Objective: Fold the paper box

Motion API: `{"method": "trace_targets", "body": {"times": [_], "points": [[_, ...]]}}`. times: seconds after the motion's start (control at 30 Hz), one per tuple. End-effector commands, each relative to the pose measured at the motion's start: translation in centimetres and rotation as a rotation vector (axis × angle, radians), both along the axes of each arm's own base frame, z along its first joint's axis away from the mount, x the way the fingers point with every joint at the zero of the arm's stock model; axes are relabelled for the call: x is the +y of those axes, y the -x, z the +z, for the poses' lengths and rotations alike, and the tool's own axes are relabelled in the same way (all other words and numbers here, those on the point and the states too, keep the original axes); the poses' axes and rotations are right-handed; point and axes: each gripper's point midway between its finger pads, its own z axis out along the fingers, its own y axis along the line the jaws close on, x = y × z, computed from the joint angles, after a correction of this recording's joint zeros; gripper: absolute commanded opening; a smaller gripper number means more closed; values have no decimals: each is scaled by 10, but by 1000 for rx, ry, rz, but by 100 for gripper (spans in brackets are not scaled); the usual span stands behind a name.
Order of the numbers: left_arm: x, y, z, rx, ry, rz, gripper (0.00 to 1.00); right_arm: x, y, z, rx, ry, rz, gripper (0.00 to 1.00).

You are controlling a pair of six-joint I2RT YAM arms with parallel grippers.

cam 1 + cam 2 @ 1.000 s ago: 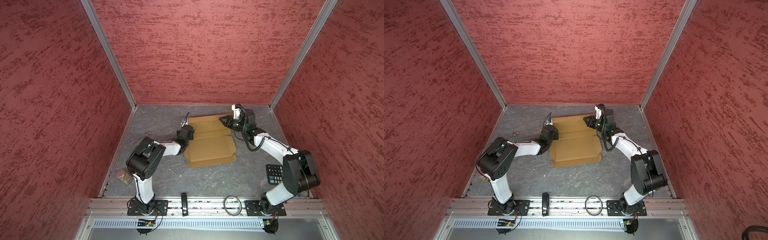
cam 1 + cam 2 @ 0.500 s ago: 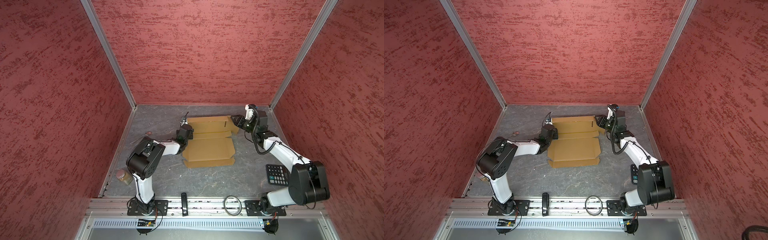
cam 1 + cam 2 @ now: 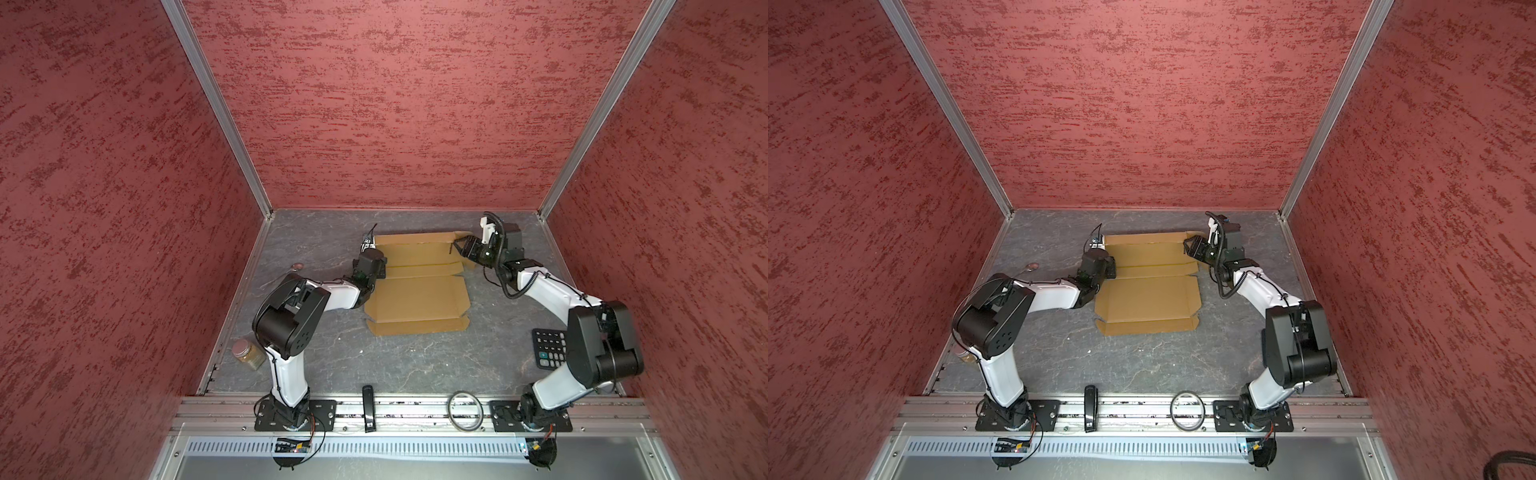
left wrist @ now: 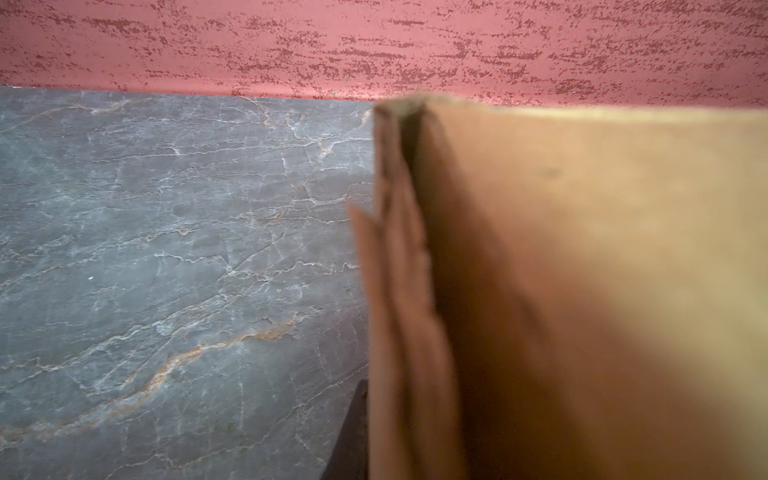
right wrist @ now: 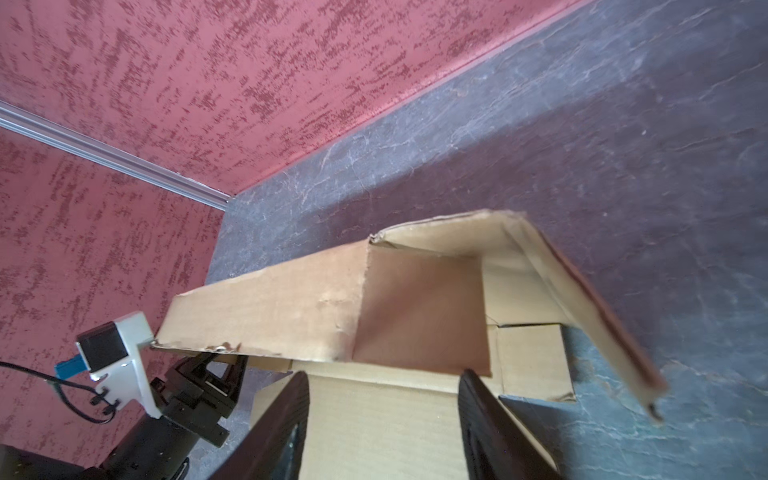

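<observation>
Right wrist view: right gripper (image 5: 382, 382) is open, fingers (image 5: 291, 415) well apart, nothing clamped. Only flat cardboard shows in the gap.

Paper box (image 3: 417, 291) lies by the far edge of the desk (image 3: 415, 365), about midway between the left and right edges. Its long axis runs far edge to near edge. Near panels lie flat. The far end is part-erected: far wall (image 5: 270, 307) stands up, a corner tab (image 5: 419, 316) is turned inward, and the right side flap (image 5: 582, 291) leans outward, only half raised.

Key relation: that leaning flap sits just ahead of the right gripper and off to one side of its jaw line, not between the jaws. The right arm is by far the nearer one. In both top views it reaches to the box's far-right corner (image 3: 1190, 247), wrist low, pointing across the box toward the left arm.

Left gripper (image 3: 371, 249) is at the far-left corner, arm stretched low along the left side of the box. In the left wrist view a folded cardboard wall (image 4: 399, 291) runs straight into the jaw zone beside one finger (image 4: 351, 436). Jaws are closed, and they look pinched on that wall, acting as the anchor.

My read: next is the right side wall. The gripper needs to shift sideways to straddle the flap before closing. The tab could pop out.
</observation>
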Motion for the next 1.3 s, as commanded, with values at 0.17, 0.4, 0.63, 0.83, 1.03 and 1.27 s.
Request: {"method": "trace_targets", "body": {"times": [0.17, 0.4, 0.63, 0.83, 1.03, 1.27], "points": [[-5, 4, -11, 28, -21, -32, 11, 12, -18, 24, -83, -20, 65, 59], [-9, 4, -11, 29, -23, -43, 11, 21, -20, 20, -74, -81, 96, 59], [-16, 4, -11, 29, -33, -56, 10, 30, -17, 10, -57, -116, 104, 57], [-19, 4, -10, 26, -37, -60, 10, 35, -17, 13, -62, -151, 112, 43], [-18, 3, -9, 27, -37, -47, 10, 32, -15, 13, -56, -148, 100, 46], [-8, 2, -11, 36, -54, 4, 8, 12, -3, 14, -48, -48, 21, 59]]}}
